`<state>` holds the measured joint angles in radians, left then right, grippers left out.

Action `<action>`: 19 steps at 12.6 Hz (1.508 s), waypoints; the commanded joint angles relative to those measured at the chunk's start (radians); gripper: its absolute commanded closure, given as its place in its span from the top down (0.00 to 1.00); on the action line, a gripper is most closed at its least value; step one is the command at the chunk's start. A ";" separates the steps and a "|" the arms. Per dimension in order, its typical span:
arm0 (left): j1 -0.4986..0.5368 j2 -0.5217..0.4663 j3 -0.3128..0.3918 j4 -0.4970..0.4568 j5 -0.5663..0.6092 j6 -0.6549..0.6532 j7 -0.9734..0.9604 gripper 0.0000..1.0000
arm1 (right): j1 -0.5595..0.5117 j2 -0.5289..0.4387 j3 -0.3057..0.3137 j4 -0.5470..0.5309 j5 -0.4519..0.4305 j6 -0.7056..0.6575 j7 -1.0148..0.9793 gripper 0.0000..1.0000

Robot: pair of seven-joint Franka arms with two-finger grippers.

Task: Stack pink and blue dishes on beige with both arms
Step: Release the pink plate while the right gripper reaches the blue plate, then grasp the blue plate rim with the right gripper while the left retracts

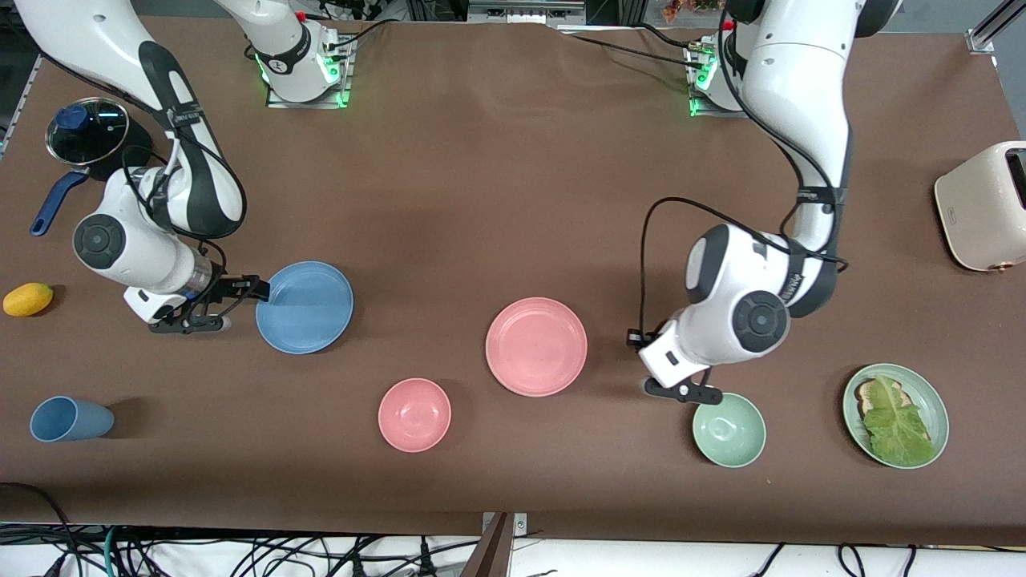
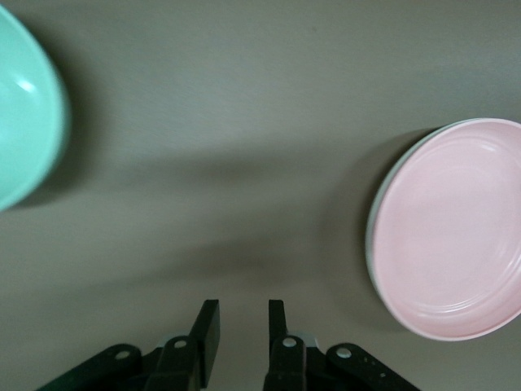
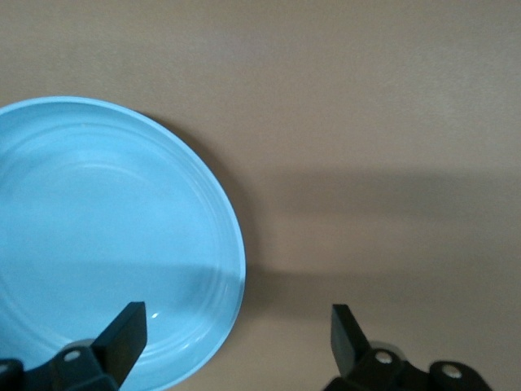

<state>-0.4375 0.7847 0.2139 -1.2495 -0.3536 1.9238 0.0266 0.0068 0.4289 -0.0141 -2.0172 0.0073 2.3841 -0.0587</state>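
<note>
No text, label, brand, number or sign could be read anywhere: small marks sat on the black bands of both arms and on the front of the cream toaster (image 1: pixel 984 207) at the left arm's end of the table, but none was legible.

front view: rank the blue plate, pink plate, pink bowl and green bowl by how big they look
1. pink plate and blue plate: look about alike, so no ranking between them.
2. pink bowl and green bowl: clearly smaller than the plates, near equal to each other; the left gripper overlaps the green bowl's rim.
</note>
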 commanded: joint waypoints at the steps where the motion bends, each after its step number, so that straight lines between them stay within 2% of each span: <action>1: 0.063 -0.021 -0.001 0.010 0.025 -0.093 0.137 0.31 | -0.011 0.042 0.006 -0.008 0.020 0.065 -0.015 0.94; 3: 0.092 -0.045 0.031 0.054 0.031 -0.167 0.221 0.31 | -0.011 0.066 0.006 -0.014 0.020 0.113 -0.016 0.85; 5: 0.153 -0.047 0.033 0.076 0.031 -0.210 0.339 0.31 | -0.013 0.082 0.006 -0.015 0.020 0.136 -0.018 0.75; 7: 0.215 -0.056 0.032 0.078 0.033 -0.241 0.429 0.31 | -0.011 0.082 0.008 -0.015 0.020 0.136 -0.016 0.48; 9: 0.264 -0.079 0.022 0.076 0.083 -0.243 0.487 0.31 | -0.011 0.079 0.009 -0.015 0.022 0.129 -0.004 0.25; 10: 0.290 -0.097 0.000 0.070 0.100 -0.243 0.486 0.31 | -0.010 0.074 0.012 -0.015 0.022 0.126 -0.001 0.15; 11: 0.322 -0.119 -0.037 0.065 0.123 -0.243 0.472 0.30 | -0.010 0.073 0.013 -0.014 0.022 0.118 -0.001 0.00; 14: 0.384 -0.180 -0.167 0.053 0.234 -0.268 0.289 0.28 | -0.010 0.071 0.013 -0.011 0.020 0.118 -0.012 0.00; 16: 0.422 -0.223 -0.244 0.032 0.286 -0.295 0.144 0.29 | -0.010 0.059 0.016 0.017 0.019 0.066 -0.015 0.00; 19: 0.424 -0.277 -0.252 0.019 0.303 -0.339 0.036 0.29 | -0.008 0.040 0.025 0.176 0.019 -0.154 -0.015 0.00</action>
<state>-0.0332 0.5675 -0.0171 -1.1825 -0.0804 1.6045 0.1157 0.0051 0.4910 -0.0046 -1.9359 0.0164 2.3569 -0.0590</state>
